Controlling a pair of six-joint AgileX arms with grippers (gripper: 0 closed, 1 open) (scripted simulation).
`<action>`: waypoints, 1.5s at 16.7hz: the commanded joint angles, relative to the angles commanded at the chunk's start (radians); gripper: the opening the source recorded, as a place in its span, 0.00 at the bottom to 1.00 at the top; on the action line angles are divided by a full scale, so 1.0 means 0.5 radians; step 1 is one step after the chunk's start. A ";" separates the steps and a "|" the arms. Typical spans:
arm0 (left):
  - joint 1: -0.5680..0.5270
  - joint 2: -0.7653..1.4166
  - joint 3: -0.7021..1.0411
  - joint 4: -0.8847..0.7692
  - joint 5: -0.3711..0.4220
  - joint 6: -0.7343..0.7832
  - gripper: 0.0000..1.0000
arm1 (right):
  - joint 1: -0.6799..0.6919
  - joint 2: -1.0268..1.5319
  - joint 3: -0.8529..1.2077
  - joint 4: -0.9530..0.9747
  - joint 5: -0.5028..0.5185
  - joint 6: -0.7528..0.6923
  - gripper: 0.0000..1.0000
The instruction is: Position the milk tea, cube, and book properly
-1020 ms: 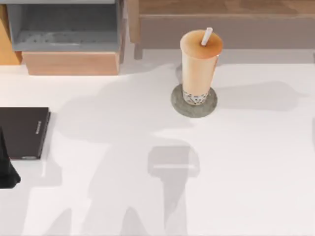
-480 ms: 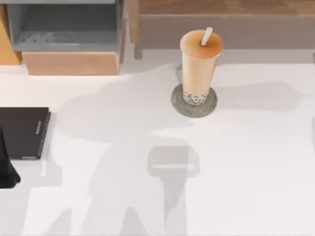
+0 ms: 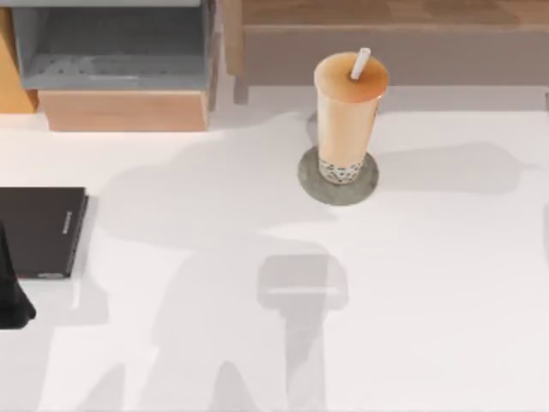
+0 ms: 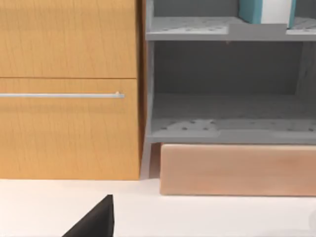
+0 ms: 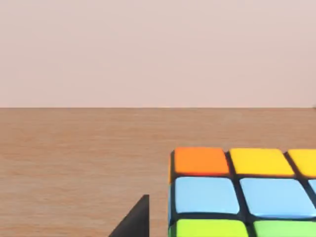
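peach milk tea [image 3: 347, 112] with white straw, upright on grey disc [image 3: 310, 184]

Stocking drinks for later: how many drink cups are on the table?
1: the milk tea stands upright on a grey disc near the table's back edge; others may be out of frame.

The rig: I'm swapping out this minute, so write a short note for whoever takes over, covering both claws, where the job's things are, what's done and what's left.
Left claw: at the table's left edge beside the black slab; open or shut cannot be told.
Right claw: close beside the cube, over a wooden surface; grip cannot be told.
Milk tea: upright on the grey disc, looks placed.
Book: teal, standing on the upper grey shelf, looks placed.
Cube: seems to rest on the wooden surface.
Left: confirm the cube is released, then pull the right arm back.
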 joint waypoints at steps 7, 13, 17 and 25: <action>0.000 0.000 0.000 0.000 0.000 0.000 1.00 | 0.000 0.000 0.000 0.000 0.000 0.000 1.00; 0.000 0.000 0.000 0.000 0.000 0.000 1.00 | -0.016 -0.108 -0.146 0.032 -0.013 0.001 1.00; 0.000 0.000 0.000 0.000 0.000 0.000 1.00 | -0.033 -0.246 -0.323 0.078 -0.032 0.002 1.00; 0.000 0.000 0.000 0.000 0.000 0.000 1.00 | -0.001 -0.416 -0.492 0.066 0.000 0.004 1.00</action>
